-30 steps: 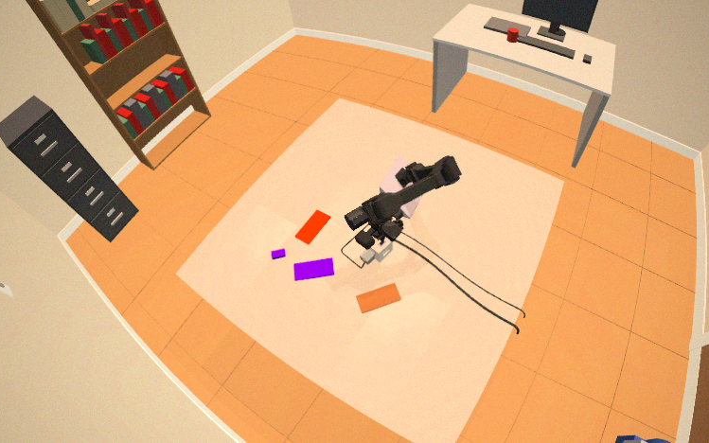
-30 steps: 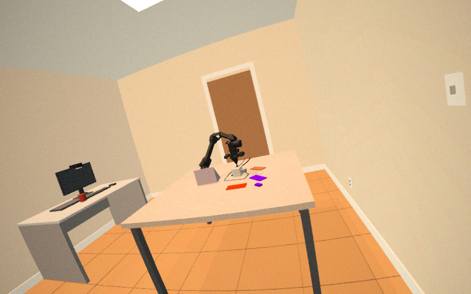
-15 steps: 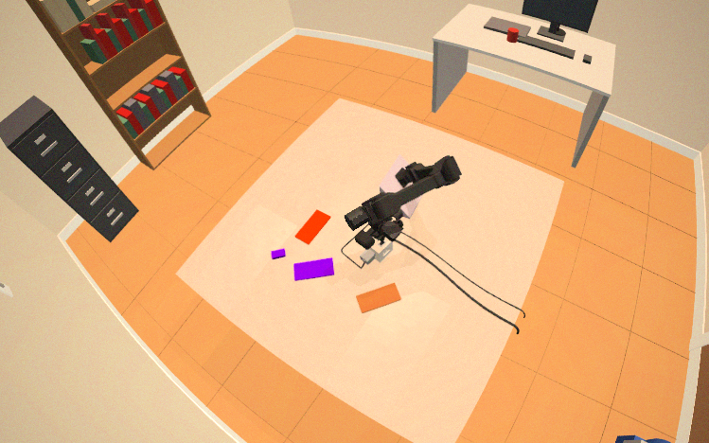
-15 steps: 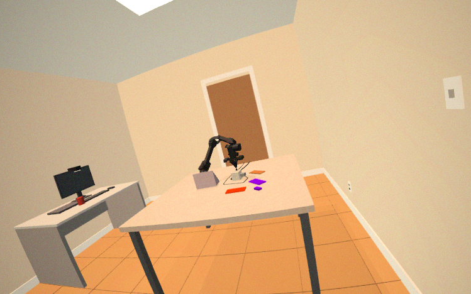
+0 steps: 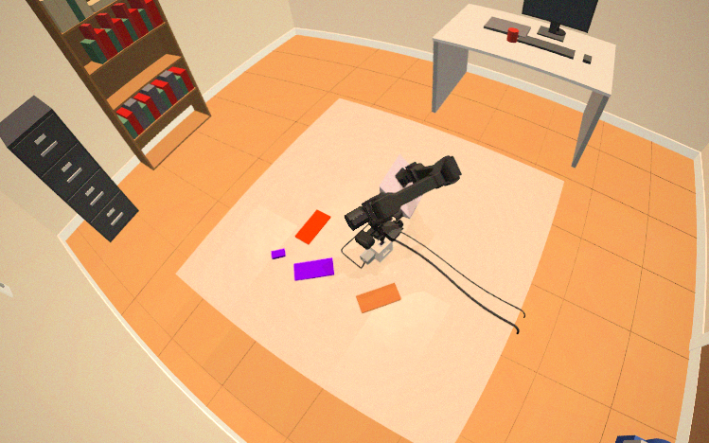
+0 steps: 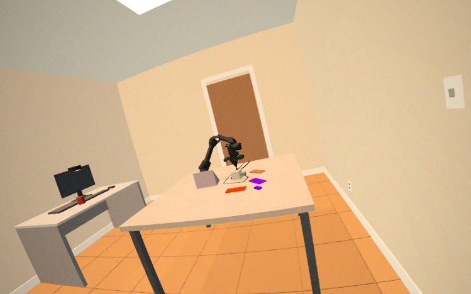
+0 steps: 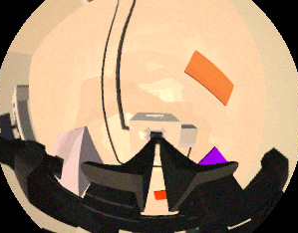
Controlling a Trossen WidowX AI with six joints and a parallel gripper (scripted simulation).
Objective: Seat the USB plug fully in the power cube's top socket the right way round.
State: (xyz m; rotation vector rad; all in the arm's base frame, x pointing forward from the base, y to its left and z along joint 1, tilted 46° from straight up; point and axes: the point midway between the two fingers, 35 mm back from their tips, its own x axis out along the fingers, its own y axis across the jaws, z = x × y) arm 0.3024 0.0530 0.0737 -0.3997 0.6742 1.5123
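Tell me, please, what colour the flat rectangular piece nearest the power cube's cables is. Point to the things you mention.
Orange; the flat rectangular piece [image 5: 379, 297] [image 6: 257, 171] [image 7: 210, 78] shows best in the wrist view.

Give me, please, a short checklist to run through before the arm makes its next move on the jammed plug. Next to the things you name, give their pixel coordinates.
1. Gripper [image 5: 382, 239] [image 6: 236, 168] [image 7: 156, 140] shut on something, probably the USB plug [image 7: 155, 134]: ok.
2. Fingertips over the power cube [image 5: 383, 252] [image 6: 236, 174] [image 7: 143, 128]: ok.
3. Plug the right way round: cannot tell, too small to read.
4. Plug fully seated: cannot tell.
5. Orange slab [image 6: 257, 171] [image 7: 209, 78] on the table [image 5: 312, 341] [image 6: 207, 208] [image 7: 157, 30]: ok.
6. Arm clear of the cube: not ok.
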